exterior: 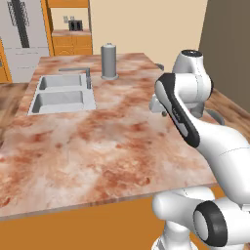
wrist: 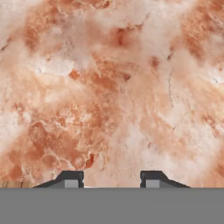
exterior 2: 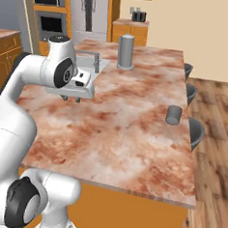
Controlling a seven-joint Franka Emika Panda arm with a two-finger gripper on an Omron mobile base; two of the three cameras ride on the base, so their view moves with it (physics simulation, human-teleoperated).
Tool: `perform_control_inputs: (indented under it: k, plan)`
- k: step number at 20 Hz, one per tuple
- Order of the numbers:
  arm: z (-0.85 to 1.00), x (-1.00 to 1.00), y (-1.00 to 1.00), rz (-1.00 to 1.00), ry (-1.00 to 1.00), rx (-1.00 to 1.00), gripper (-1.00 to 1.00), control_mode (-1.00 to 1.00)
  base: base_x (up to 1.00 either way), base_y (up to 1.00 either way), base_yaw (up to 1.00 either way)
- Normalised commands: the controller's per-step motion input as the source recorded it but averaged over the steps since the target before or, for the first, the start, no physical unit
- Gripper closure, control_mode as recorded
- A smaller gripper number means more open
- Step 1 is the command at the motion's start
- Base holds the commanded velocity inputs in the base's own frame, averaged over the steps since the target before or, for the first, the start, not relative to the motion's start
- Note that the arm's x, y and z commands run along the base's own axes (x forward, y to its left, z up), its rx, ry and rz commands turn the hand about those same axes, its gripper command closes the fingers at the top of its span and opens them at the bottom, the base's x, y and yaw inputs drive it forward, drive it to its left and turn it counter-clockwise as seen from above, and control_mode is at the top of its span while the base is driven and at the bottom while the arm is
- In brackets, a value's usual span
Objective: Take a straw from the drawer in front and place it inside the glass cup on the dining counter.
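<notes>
The dining counter (exterior 2: pixel 134 122) is marbled reddish-brown and cream, blotchy with rust-coloured veins, on orange cabinets (exterior 2: pixel 127 218). The glass cup (exterior 2: pixel 173 115) near its edge is a smoky translucent grey. The tall cylinder (exterior 2: pixel 126 51) is a flat opaque grey, and the sink (exterior: pixel 61 95) a pale silver-grey. The arm (exterior: pixel 195 122) is white with dark joints, the gripper (exterior 2: pixel 71 99) tips dark. The floor (exterior 2: pixel 215 143) is brown wood-grain planks.

We see a tall grey cylinder (exterior: pixel 109 61) with a wider base standing upright just beside a double steel sink (exterior: pixel 61 93) and its faucet (exterior: pixel 88 77). Dark stools (exterior 2: pixel 196 133) line one side above the wood floor (exterior 2: pixel 219 124). Behind stand a refrigerator (exterior 2: pixel 89 10) and a wall oven (exterior 2: pixel 50 14).
</notes>
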Motion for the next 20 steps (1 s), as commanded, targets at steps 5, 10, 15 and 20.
perform_control_inputs:
  k: [5,10,15,20]
  plan:
    - [0.0,0.0,0.0,0.0,0.0,0.0,-1.0,1.0,-0.39,0.01,-0.02]
    - [0.0,0.0,0.0,0.0,0.0,0.0,-1.0,1.0,-0.97,0.47,-0.05]
    - [0.0,0.0,0.0,0.0,0.0,0.0,-1.0,1.0,-0.72,0.96,-0.08]
    - [0.0,0.0,0.0,0.0,0.0,0.0,-1.0,1.0,-0.39,1.0,-0.13]
